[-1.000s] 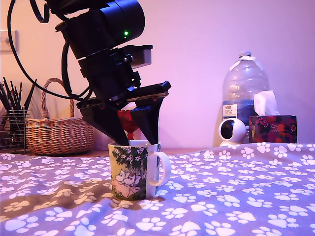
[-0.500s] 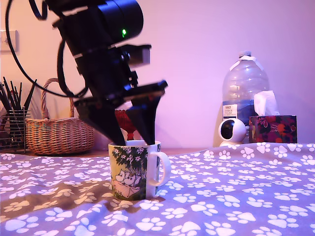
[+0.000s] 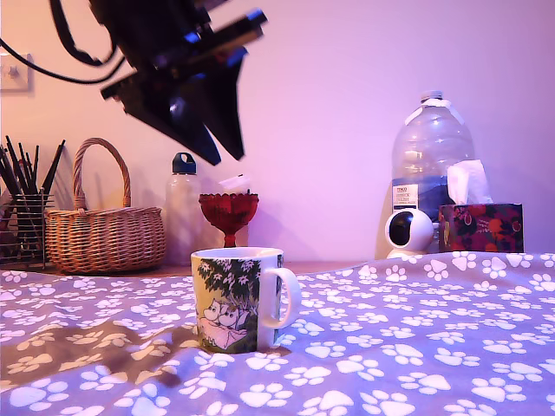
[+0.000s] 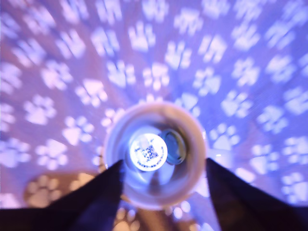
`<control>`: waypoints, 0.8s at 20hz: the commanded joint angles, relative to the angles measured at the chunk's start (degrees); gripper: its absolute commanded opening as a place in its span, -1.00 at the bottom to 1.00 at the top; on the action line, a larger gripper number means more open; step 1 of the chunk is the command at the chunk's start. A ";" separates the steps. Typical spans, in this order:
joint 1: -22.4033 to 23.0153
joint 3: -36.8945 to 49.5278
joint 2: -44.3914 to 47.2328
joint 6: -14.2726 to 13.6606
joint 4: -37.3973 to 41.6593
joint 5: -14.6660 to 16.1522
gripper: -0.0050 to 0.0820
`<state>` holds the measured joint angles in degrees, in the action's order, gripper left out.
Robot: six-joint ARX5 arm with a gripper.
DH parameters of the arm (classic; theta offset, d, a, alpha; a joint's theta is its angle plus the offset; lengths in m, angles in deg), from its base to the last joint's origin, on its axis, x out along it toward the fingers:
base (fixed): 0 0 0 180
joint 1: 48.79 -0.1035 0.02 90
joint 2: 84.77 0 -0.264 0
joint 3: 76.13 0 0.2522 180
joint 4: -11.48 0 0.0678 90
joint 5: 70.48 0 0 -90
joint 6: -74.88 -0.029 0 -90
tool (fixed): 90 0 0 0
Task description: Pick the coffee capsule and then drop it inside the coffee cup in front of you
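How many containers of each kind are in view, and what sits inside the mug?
Mugs: 1, the coffee cup
Goblets: 1, red goblet
Bottles: 2, small bottle, large water bottle
Baskets: 1, wicker basket
Pen holders: 1, wire holder
Capsules in mug: 2, coffee capsules
Total: 8

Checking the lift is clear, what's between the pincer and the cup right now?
Nothing. The exterior view shows bare air between the pincer and the cup; the wrist view shows the capsules inside it.
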<state>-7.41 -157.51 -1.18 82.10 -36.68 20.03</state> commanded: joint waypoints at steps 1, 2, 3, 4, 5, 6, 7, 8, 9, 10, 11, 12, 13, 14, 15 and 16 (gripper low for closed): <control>-0.74 -0.04 -1.29 -0.35 -0.44 0.20 -0.90; -1.27 0.24 -2.01 -0.35 -0.76 0.85 -0.93; -1.90 0.79 -2.73 -0.35 -1.36 1.92 -0.93; -2.71 1.46 -3.56 -0.31 -2.12 2.56 -0.93; -3.48 2.40 -4.63 -0.33 -2.05 2.99 -0.93; -4.28 3.39 -5.73 -0.31 -1.60 3.67 -0.93; -4.98 4.37 -6.88 -0.28 -1.31 4.46 -0.93; -5.60 5.33 -7.91 -0.20 -1.05 5.18 -0.93; -6.16 6.16 -8.83 -0.20 -1.05 5.57 -0.93; -6.64 7.02 -9.60 -0.20 -0.76 5.75 -0.93; -7.06 8.11 -10.34 -0.17 -0.13 6.19 -0.93; -7.48 9.35 -10.97 -0.09 0.59 6.49 -0.93; -7.89 10.51 -11.39 0.39 1.07 6.58 -0.93; -8.17 11.72 -11.72 0.79 1.55 6.64 -0.93; -8.33 13.00 -12.00 1.20 2.29 6.80 -0.93; -8.46 14.38 -12.26 1.95 2.97 6.84 -0.93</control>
<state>-15.60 -144.92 -12.79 83.52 -34.38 26.76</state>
